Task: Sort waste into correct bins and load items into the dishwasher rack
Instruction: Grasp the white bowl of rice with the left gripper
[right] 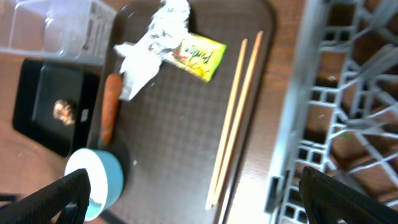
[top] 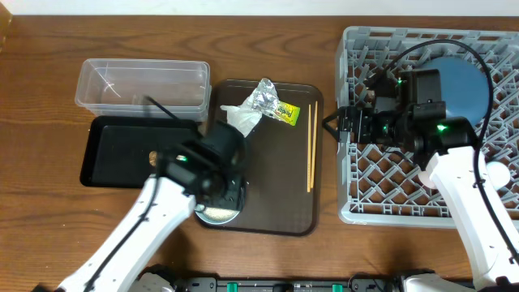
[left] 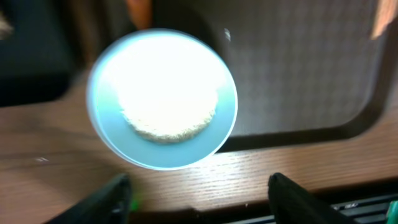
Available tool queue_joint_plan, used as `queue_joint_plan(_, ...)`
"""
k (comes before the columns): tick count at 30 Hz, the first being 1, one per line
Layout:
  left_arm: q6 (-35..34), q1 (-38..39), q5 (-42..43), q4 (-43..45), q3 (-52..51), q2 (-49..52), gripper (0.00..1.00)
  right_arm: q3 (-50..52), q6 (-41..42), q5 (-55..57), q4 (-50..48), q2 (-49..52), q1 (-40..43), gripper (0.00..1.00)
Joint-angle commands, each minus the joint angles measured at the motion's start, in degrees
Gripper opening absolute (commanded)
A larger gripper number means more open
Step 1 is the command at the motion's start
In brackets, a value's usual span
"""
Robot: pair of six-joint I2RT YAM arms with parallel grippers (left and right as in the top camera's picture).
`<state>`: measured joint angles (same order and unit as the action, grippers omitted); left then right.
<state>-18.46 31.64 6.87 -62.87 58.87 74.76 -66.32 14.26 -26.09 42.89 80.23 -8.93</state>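
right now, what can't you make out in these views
- Overhead: the left arm covers most of the light-blue cup.
- Overhead: the right arm hides part of the dark blue bowl in the rack.
- Left wrist: glare washes out what fills the cup; the carrot is cut by the top edge.
- Right wrist: blur makes the wrapper print unreadable and the brown scrap in the black tray a smudge.

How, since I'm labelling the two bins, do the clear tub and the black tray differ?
The clear tub is see-through with tall walls; the black tray is opaque and shallow. The black tray holds a brown food scrap; the clear tub shows none. Both are rectangular, similar in footprint, and sit one behind the other left of the brown serving tray, the clear tub at the back.
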Motion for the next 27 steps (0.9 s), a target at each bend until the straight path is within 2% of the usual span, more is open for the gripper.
queue_joint_plan(1,-0.5,3.5,1.7,2.9,-4.9,2.3,0.65,-0.6,1.2,-0.9,0.1,-0.1,-0.8,0.99)
queue_joint_plan(7,0.8,7.8,1.5,11.1,-9.6,6.5,0.44,-0.6,1.2,-0.7,-0.9,-0.1,-0.8,0.99)
queue_joint_plan(11,0.9,8.5,1.2,14.6,-10.9,11.5,0.45,-0.6,1.2,-0.7,-0.9,-0.1,-0.8,0.99)
queue_joint_plan(15,0.9,8.5,0.4,18.3,-10.9,16.5,0.38,-0.6,1.2,-0.7,-0.9,-0.1,-0.8,0.99)
queue_joint_plan(19,0.8,8.5,0.4,20.0,-10.9,19.0,0.19,-0.6,1.2,-0.7,-0.7,-0.1,-0.8,0.99)
queue_joint_plan(20,0.8,8.5,0.4,20.0,-10.9,19.2,0.08,-0.6,1.2,-0.7,-0.7,-0.1,-0.8,0.99)
queue_joint_plan(27,2.3,8.5,3.3,16.6,-9.1,17.7,0.06,-0.6,1.2,-0.7,-0.8,-0.1,-0.8,0.99)
